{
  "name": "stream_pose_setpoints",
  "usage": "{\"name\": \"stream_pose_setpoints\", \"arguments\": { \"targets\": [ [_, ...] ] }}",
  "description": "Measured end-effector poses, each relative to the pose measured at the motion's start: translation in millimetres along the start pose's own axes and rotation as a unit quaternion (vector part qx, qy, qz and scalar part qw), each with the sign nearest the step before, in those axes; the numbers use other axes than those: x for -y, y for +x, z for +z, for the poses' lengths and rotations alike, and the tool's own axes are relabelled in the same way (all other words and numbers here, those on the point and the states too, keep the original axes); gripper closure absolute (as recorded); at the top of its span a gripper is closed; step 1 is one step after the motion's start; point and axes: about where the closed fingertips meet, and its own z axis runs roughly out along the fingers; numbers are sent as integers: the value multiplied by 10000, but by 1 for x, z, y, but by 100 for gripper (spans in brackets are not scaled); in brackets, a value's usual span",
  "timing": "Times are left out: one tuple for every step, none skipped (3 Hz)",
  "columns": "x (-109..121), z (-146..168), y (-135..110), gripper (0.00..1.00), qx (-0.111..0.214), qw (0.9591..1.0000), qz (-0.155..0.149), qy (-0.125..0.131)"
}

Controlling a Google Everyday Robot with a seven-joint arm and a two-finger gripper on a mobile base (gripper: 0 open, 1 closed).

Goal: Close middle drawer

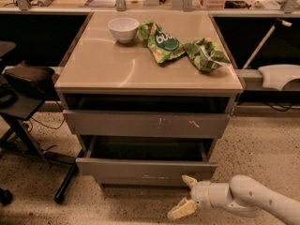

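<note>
The middle drawer (140, 169) is the wide grey drawer low on the cabinet. It stands part-way out, and its bare grey inside (145, 149) shows above its front. My gripper (185, 196) is at the bottom right, just in front of the drawer's right end. It is open. The upper fingertip (189, 180) is at or against the lower edge of the drawer front. The lower finger (180, 210) hangs over the floor. The white arm (253, 198) runs off to the right.
Above is a grey drawer front with pale scratch marks (147, 123), with a dark gap over it. On the tan cabinet top (103, 64) are a white bowl (123, 28) and two green snack bags (161, 41) (205, 54). A black chair (26, 78) stands left and a white object (281, 76) right.
</note>
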Motion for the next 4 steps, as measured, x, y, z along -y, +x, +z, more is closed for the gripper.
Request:
{"name": "stream_pose_setpoints", "arguments": {
  "targets": [
    [16, 28, -37, 0, -68, 9999, -73, -47],
    [21, 44, -59, 0, -134, 9998, -140, -83],
    [27, 70, -95, 0, -261, 9992, -270, -150],
    [29, 103, -135, 0, -394, 9980, -403, -277]
  ]
}}
